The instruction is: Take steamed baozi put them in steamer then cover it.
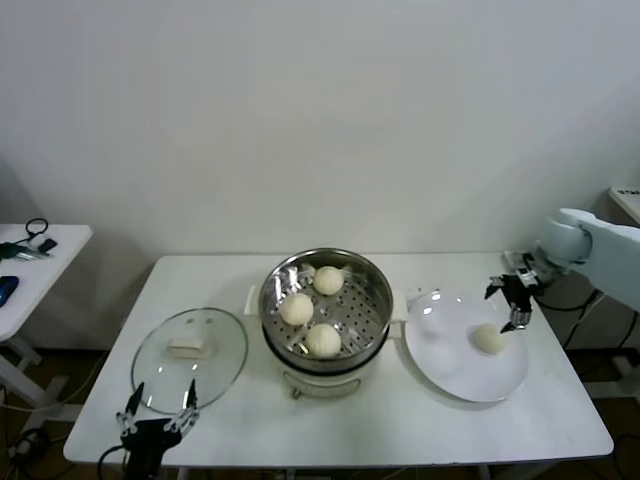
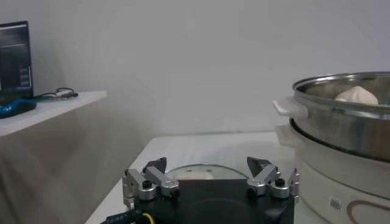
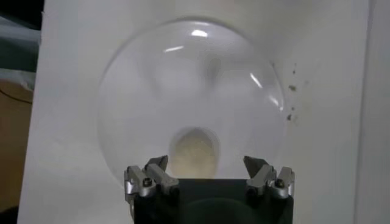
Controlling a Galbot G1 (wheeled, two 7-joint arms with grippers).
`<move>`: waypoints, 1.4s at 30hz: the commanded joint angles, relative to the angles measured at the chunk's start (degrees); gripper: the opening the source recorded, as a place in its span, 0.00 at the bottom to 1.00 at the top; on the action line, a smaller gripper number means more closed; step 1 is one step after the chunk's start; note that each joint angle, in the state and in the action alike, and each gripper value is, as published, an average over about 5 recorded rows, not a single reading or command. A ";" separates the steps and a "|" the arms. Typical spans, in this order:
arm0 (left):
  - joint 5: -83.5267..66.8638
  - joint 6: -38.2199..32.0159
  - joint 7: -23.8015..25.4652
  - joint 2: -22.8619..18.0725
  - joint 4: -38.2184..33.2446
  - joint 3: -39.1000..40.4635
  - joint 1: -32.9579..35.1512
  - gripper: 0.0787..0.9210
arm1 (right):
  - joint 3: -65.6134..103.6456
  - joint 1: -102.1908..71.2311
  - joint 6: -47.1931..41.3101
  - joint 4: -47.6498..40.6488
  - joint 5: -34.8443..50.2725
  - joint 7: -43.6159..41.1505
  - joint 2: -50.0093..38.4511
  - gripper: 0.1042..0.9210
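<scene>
Right gripper (image 1: 512, 305) spread over smooth domed baozi (image 1: 488, 339) | round white plate (image 1: 445, 370) | left gripper (image 1: 158, 412) spread — idle

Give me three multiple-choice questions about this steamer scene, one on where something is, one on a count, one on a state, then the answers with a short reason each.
1. Where does the cover lie?
A. On the steamer
B. On the table, on the robot's left of the steamer
C. On the white plate

2. How many baozi are in the steamer?
A. One
B. Three
C. Four

3. How is the right gripper?
A. Open above the last baozi
B. Shut on a baozi
C. Shut on the cover

Answers:
1. B: the head view shows the glass cover flat on the table, beside the steamer and just beyond the left gripper, which is open.
2. B: three buns sit on the perforated tray, while one baozi on the plate remains on the white plate.
3. A: the right wrist view shows the fingers spread, with that bun below and between them, not gripped.
</scene>
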 commanded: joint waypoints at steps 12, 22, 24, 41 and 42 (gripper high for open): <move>0.22 -0.27 -0.14 -0.43 0.27 -0.12 0.25 0.88 | 14.57 -16.72 0.32 -7.73 -9.75 2.47 2.42 0.88; 0.21 -0.41 -0.26 -0.50 0.04 -0.06 0.42 0.88 | 16.52 -17.57 0.07 -7.91 -10.46 4.09 3.44 0.79; 0.22 -0.43 -0.27 -0.50 -0.02 0.00 0.45 0.88 | 16.54 -17.36 0.03 -7.62 -10.42 3.94 3.27 0.77; 0.49 -0.36 -0.33 -0.45 -0.32 0.86 0.22 0.88 | -17.49 26.66 -4.79 11.74 15.40 2.85 3.13 0.68; 0.50 -0.34 -0.33 -0.43 -0.36 0.94 0.22 0.88 | -19.84 30.62 -5.42 13.66 17.86 2.83 4.25 0.68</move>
